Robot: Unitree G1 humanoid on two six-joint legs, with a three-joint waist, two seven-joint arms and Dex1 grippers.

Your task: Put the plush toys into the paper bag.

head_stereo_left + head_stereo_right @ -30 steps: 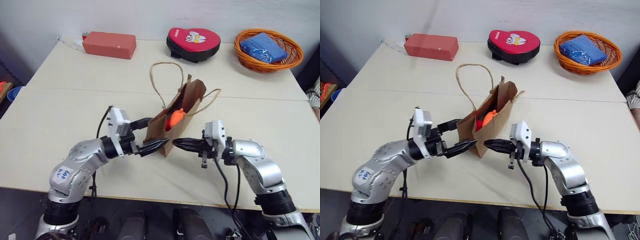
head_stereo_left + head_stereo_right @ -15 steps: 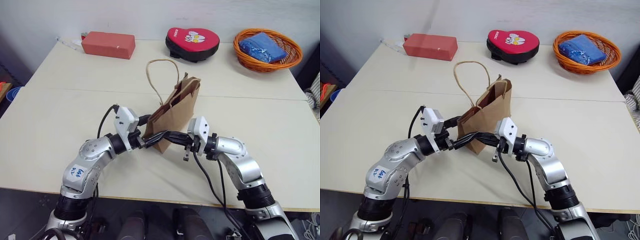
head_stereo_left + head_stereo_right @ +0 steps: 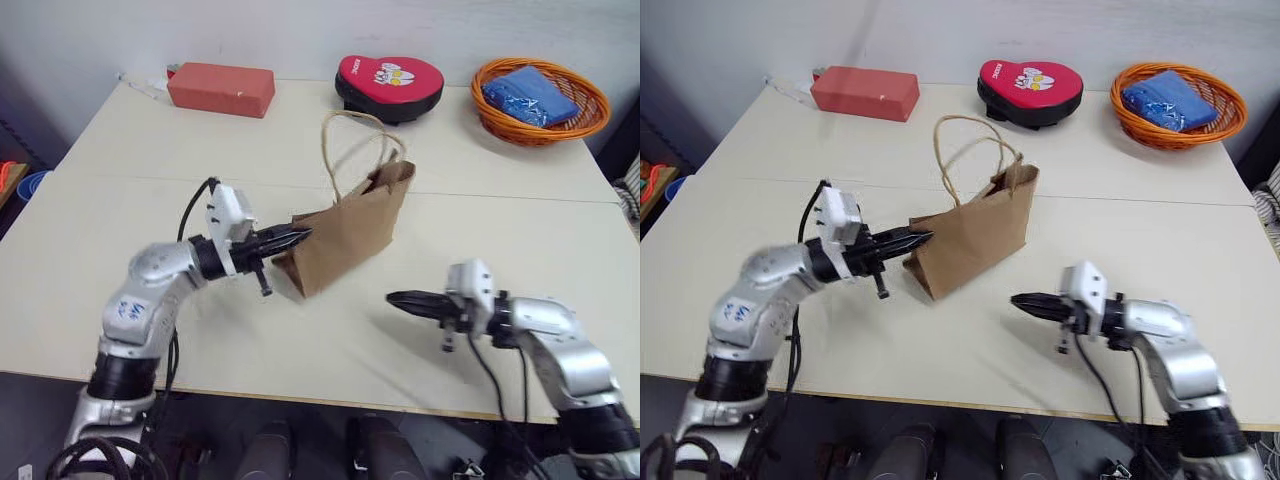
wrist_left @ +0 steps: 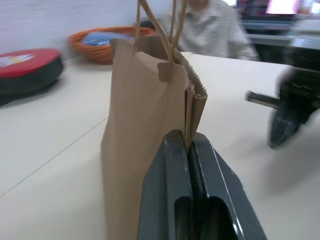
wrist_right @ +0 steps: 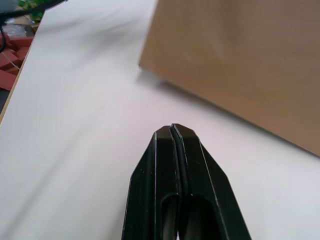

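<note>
Since a second before, the right gripper [image 3: 392, 297] had drawn away from the bag [image 3: 350, 232] to the right and now hung over bare worktop [image 3: 150, 150], well apart from it, where earlier its tip had been at the bag's lower end. The left gripper [image 3: 303, 234], whose jaws had stood apart beside the bag, had closed on the bag's edge. The bag had gone from gaping, with an orange toy showing in its mouth, to flattened and leaning toward the right, mouth upward and away from the robot, and no toy could be seen in it.

The left jaws were clamped on a fold of the bag's paper at its near end; the left wrist view showed the pleated side edge pinched between the two black fingers [image 4: 165, 190]. The right jaws were pressed together on nothing, pointing toward the bag's brown side [image 5: 240, 55]. The bag's two loop handles [image 3: 352, 150] stood up above its mouth.

Along the far edge of the worktop lay a red block [image 3: 221, 88], a red-and-black mitt [image 3: 390, 86] and an orange basket [image 3: 585, 118] with something blue [image 3: 530, 96] in it. A person in a striped shirt [image 4: 210, 30] sat beyond the worktop.
</note>
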